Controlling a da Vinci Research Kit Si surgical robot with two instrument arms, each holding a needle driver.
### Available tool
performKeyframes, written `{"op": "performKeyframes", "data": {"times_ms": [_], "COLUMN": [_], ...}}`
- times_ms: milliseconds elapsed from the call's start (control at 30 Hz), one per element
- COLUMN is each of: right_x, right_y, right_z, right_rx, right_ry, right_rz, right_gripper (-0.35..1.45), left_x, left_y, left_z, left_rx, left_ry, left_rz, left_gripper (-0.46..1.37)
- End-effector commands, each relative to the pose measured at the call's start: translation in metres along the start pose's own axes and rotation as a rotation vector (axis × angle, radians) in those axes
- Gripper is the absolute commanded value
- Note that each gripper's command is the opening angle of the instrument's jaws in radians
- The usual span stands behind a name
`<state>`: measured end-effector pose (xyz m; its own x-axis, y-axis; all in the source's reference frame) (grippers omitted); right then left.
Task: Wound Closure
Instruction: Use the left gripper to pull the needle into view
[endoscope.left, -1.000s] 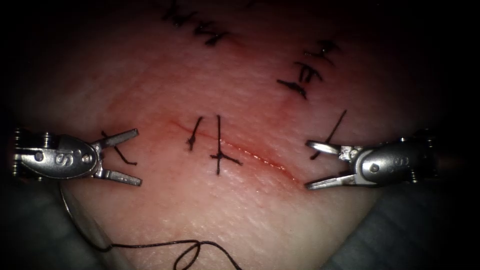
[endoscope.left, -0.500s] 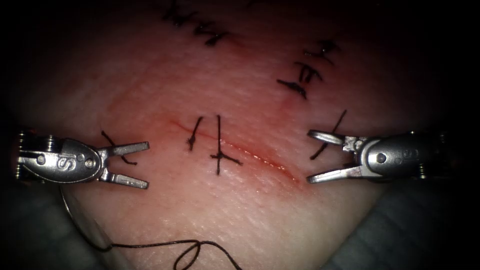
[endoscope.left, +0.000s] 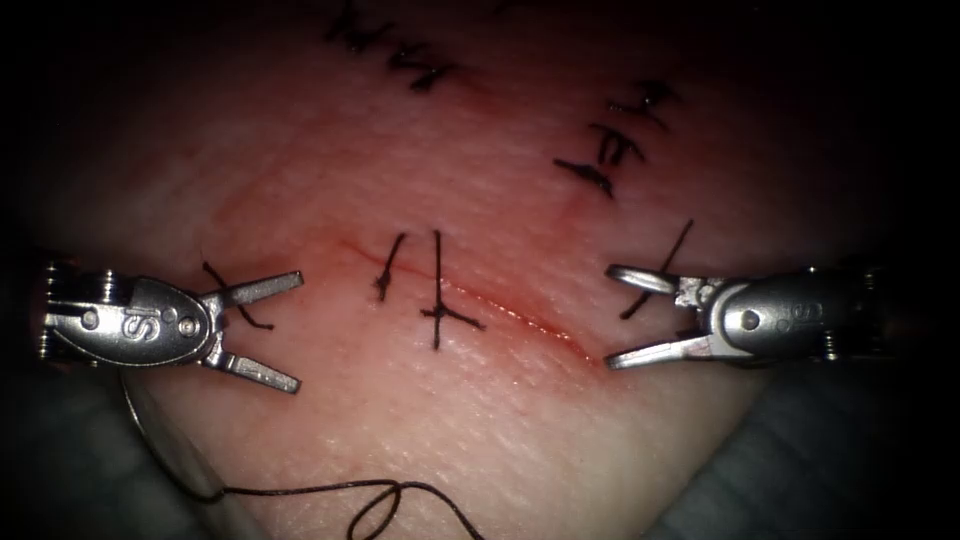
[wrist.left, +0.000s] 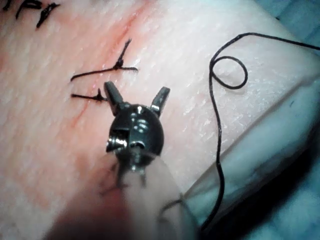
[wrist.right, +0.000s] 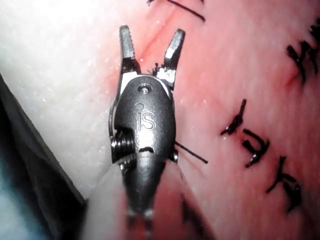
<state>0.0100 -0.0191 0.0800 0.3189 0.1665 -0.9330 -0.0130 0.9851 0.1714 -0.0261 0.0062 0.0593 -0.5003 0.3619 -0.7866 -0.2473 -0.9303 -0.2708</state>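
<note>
Over glistening pink tissue (endoscope.left: 480, 420), both steel tools' fingers splayed, empty: left tool (endoscope.left: 270, 333), right tool (endoscope.left: 625, 315).

Pink tissue (endoscope.left: 480, 420); black thread (endoscope.left: 330, 489); silver pincers.

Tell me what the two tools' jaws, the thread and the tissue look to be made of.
Left tool and right tool: apparently polished metal, silvery with bright glints; both hold nothing, jaws open. Thread: thin, dark, matte strand lying in a loose loop at the tissue's near edge; fibre type unclear. Tissue: soft, moist, pale pink flesh with fine skin texture, reddened along the cut.
</note>
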Motion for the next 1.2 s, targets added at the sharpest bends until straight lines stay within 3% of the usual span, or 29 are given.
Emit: {"op": "performKeyframes", "data": {"times_ms": [33,100,233,400,533,900,1200], "right_x": [0.0,-0.0001,-0.0002,-0.0004,-0.0006,-0.0005,-0.0004], "right_y": [0.0,-0.0002,-0.0004,-0.0008,-0.001,-0.0016,-0.0023], "right_z": [0.0001,0.0001,0.0002,0.0004,0.0006,0.0008,0.001], "right_rx": [0.007,0.007,0.008,0.009,0.009,0.012,0.016], "right_ry": [0.0,0.0,0.0,0.0,0.0,0.001,0.003], "right_rz": [-0.001,-0.002,0.001,-0.004,-0.001,-0.005,0.0], "right_gripper": [1.26,1.27,1.27,1.25,1.24,1.23,1.21], "left_x": [0.0,-0.0001,0.0001,0.0003,-0.0001,-0.0018,-0.0038], "left_y": [0.0003,0.0011,0.0026,0.0053,0.0073,0.0096,0.0106], "left_z": [0.0,0.0001,0.0002,0.0007,0.0016,0.0048,0.0068], "left_rx": [-0.005,-0.027,-0.054,-0.054,-0.085,-0.09,-0.089], "left_ry": [-0.009,-0.036,-0.09,-0.158,-0.236,-0.304,-0.353], "left_rz": [-0.012,-0.043,-0.104,-0.193,-0.204,-0.159,-0.133], "left_gripper": [0.55,0.56,0.81,0.82,0.89,0.42,0.28]}}
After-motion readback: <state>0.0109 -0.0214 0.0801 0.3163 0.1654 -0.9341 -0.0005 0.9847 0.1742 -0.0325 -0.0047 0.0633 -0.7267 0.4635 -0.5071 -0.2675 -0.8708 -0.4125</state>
